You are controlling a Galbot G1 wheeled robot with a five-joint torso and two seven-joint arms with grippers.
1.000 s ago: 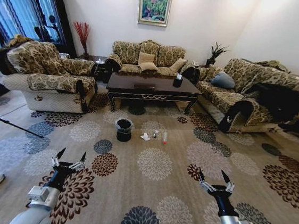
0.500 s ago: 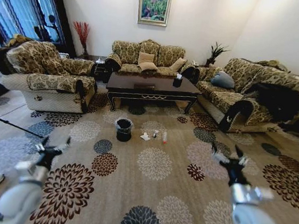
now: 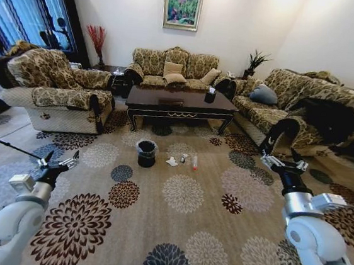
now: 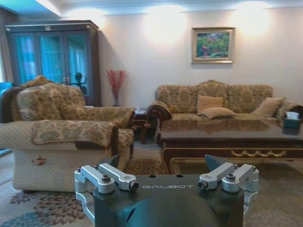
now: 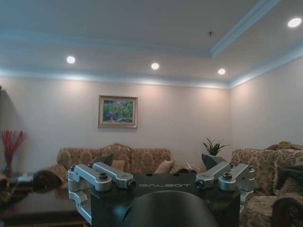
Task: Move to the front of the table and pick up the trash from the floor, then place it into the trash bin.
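The dark-brown table (image 3: pixel 180 103) stands far ahead, in front of the middle sofa. On the patterned floor (image 3: pixel 183 196) before it sits the black trash bin (image 3: pixel 146 153). The trash lies just to the bin's right: a white tissue (image 3: pixel 172 162), a small scrap (image 3: pixel 184 158) and a clear bottle with red (image 3: pixel 194 163). My left gripper (image 3: pixel 62 156) is raised at the left, open and empty, well short of the trash. My right gripper (image 3: pixel 285 161) is raised at the right, also open and empty. The left wrist view shows the left gripper (image 4: pixel 163 163) facing the table (image 4: pixel 227 137).
An armchair (image 3: pixel 55 88) flanks the carpet on the left, a long sofa (image 3: pixel 300 107) on the right and another sofa (image 3: pixel 174 66) behind the table. A black tripod leg (image 3: pixel 11 145) slants across the floor at far left. Open carpet lies between me and the trash.
Both arms have lifted and swung outward, so the grippers now sit higher and farther apart. The room, the bin and the trash hold the same places in the head view.
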